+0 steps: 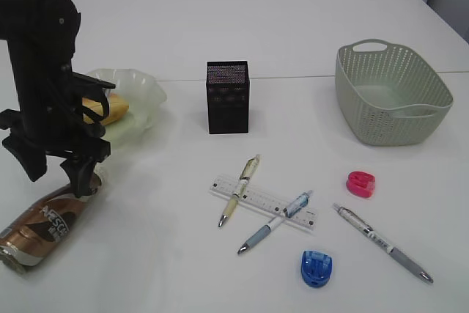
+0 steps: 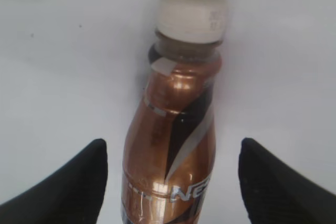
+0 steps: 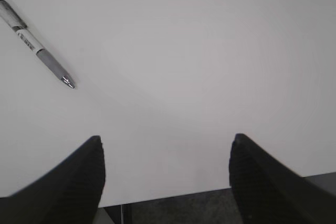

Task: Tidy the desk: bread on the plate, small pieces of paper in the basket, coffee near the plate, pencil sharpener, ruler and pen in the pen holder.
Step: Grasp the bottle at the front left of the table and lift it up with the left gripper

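Observation:
The coffee (image 1: 44, 229) lies on its side at the desk's (image 1: 293, 27) front left, white cap toward the plate (image 1: 146, 86). My left gripper (image 2: 173, 142) stands open astride the bottle (image 2: 173, 103), with a gap on each side. The bread (image 1: 110, 108) rests on the plate. The ruler (image 1: 260, 199) lies mid-desk under two pens (image 1: 240, 188) (image 1: 275, 223); a third pen (image 1: 381, 242) lies to the right. A pink pencil sharpener (image 1: 360, 183) and a blue one (image 1: 316, 267) sit nearby. My right gripper (image 3: 165, 139) hangs open over bare desk near its front edge. No small pieces of paper are in view.
The black pen holder (image 1: 227, 97) stands upright at the middle. At the back right sits the basket (image 1: 392, 97). The right wrist view catches the grey pen (image 3: 39, 51) at upper left and the desk's front edge (image 3: 173, 196) between the fingers.

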